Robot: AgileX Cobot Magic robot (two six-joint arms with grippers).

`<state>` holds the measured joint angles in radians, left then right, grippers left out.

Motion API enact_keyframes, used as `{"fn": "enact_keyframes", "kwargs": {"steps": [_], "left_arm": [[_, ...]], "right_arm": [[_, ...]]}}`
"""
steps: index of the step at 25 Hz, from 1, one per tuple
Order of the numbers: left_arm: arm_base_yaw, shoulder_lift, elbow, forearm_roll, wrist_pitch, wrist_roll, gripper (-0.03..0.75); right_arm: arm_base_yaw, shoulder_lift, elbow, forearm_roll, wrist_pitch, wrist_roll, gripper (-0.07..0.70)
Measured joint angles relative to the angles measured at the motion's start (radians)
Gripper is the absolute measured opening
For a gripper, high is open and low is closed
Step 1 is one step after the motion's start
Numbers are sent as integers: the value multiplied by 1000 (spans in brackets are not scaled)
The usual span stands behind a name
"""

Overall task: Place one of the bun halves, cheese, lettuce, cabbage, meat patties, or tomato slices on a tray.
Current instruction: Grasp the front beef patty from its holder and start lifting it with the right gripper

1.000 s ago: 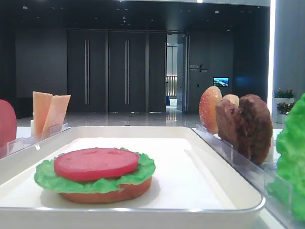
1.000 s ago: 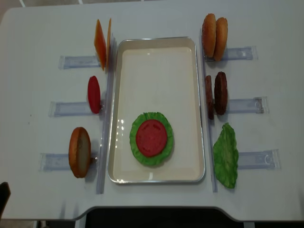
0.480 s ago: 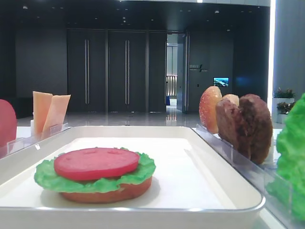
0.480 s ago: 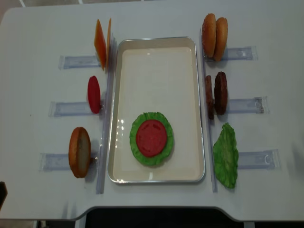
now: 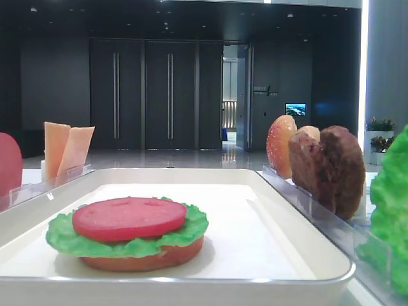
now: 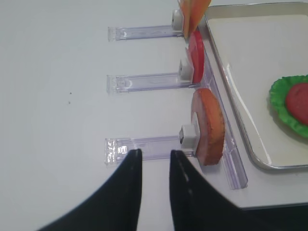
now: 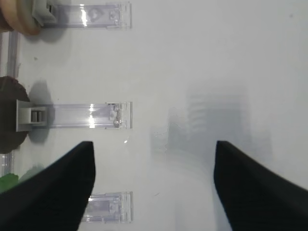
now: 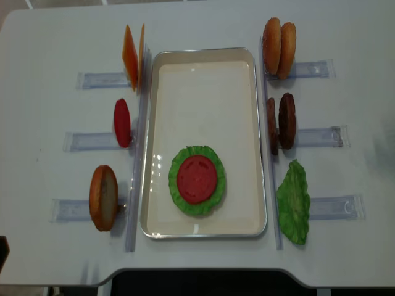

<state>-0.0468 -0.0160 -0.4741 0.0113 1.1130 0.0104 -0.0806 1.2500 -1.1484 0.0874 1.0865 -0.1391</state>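
Meat patties (image 8: 281, 123) stand on edge, two side by side in a clear rack (image 8: 315, 136) just right of the tray (image 8: 203, 68); untouched, nothing of mine on them. From my right claw (image 7: 154, 187) one dark patty edge (image 7: 9, 113) shows far to the left & a bit ahead, at the near end of the middle rack. Right claw hangs over bare table (image 7: 216, 72), jaws spread wide, empty. Tray holds a stack: bun base (image 5: 137, 256), lettuce (image 8: 178, 165), tomato slice (image 8: 197, 179) on top. Left claw (image 6: 153, 159) is clenched, tips almost touching, nothing between them; it sits over table w/ an orange-brown bun half (image 6: 209, 126) upright in its rack just ahead & to the right. More tomato (image 6: 196, 57) & cheese (image 6: 192, 9) farther ahead along the tray's edge. Spare lettuce leaf (image 8: 293, 202) lies nearer than the patties, sesame buns (image 8: 279, 47) beyond them.
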Motion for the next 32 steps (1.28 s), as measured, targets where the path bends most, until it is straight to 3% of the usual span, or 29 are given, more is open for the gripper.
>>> {"fn": "enact_keyframes", "kwargs": {"steps": [8,15,21,32], "left_arm": [[0,0,0,0,0,0,150],[0,0,0,0,0,0,150],[0,0,0,0,0,0,150],[0,0,1,0,-1,0,150]], "right_arm": [[0,176,-119,-14,30,0,489],[0,203,-135,-16,47,1,489],[16,203,-146,-19,118,100,489],[295,203,-287,-49,134,356,489]]}}
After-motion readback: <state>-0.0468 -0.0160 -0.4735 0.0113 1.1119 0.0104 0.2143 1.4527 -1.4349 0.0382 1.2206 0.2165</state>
